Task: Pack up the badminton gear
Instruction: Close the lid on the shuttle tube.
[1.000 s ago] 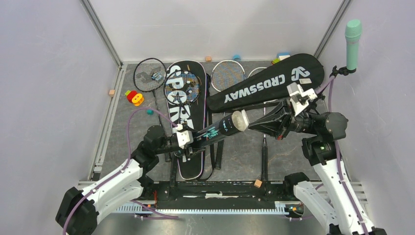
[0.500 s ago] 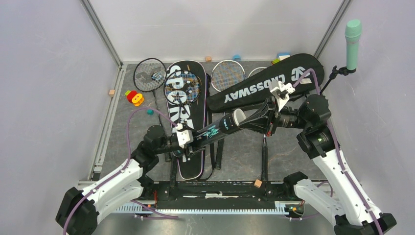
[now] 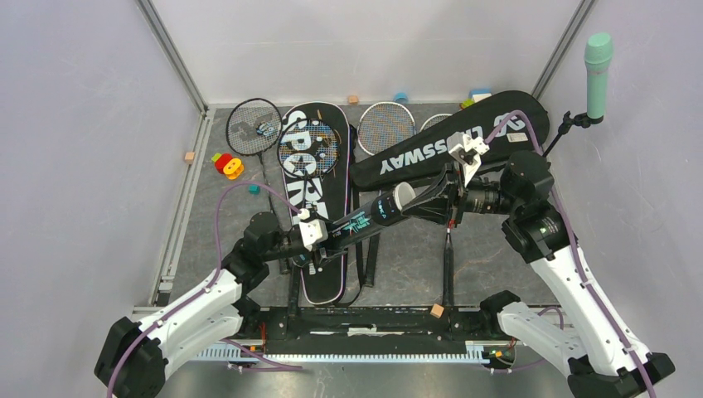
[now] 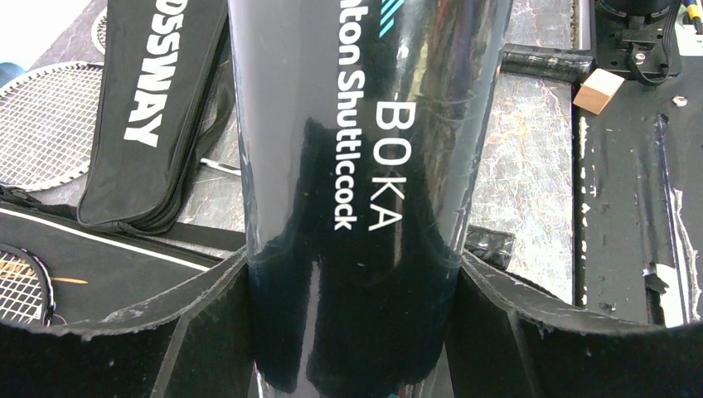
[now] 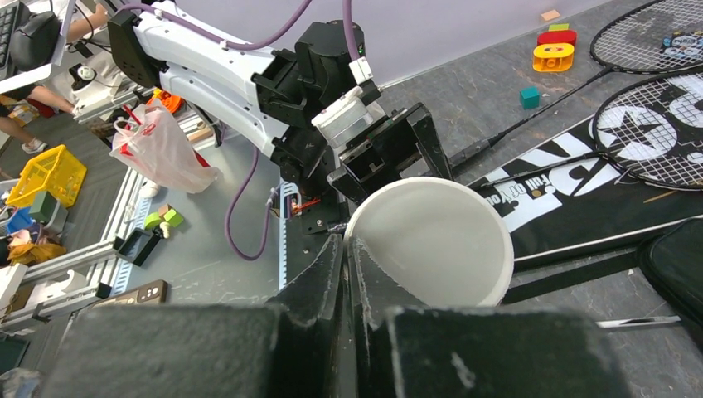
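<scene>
Black and glossy, a long shuttlecock tube lettered "BOKA" hangs in the air above the surface, slanting between two robot arms. The left end effector is clamped around the tube's lower part. Its wrist view shows one padded finger pressed to each side, with the barrel filling the gap.

From that grip the tube runs up and away to the right end effector, which meets its far end head-on. That end shows as a smooth white disc with a raised rim, probably a cap. The right end effector's fingers are drawn together, tips at the near edge of the disc. I cannot tell whether they pinch the rim or only press against it.

Just behind the right end effector lies the CROSSWAY racket bag. Under and beyond the left end effector lies the SPORT racket bag, with a racket head resting on its far end.

The tube looks light, stiff and hollow, with a slick skin. A grip round the barrel suits it, firm enough to stop sliding but not so hard that the wall dents. Any push on the white end should go straight along the tube. A skewed push could slide it back through the left fingers.
</scene>
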Action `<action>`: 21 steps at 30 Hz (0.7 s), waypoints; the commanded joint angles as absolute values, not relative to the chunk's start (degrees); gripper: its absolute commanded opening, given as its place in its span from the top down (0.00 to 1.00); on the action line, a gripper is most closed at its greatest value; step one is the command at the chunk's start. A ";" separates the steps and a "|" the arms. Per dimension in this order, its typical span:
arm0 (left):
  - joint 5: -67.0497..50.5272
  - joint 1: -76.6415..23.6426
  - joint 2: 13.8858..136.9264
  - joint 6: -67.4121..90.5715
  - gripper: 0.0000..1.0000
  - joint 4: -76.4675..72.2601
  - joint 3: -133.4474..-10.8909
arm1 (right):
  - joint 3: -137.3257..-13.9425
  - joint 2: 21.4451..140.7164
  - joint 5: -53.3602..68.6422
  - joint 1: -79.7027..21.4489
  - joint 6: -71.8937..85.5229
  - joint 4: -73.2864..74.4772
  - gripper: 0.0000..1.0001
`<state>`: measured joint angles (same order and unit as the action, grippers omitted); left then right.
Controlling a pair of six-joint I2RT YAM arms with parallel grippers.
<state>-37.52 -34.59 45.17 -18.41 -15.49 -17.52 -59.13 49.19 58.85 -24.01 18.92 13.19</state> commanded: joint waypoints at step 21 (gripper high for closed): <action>-41.14 -34.91 44.17 -18.49 0.83 -22.35 -19.78 | -60.40 50.74 55.97 -24.57 25.11 3.34 0.50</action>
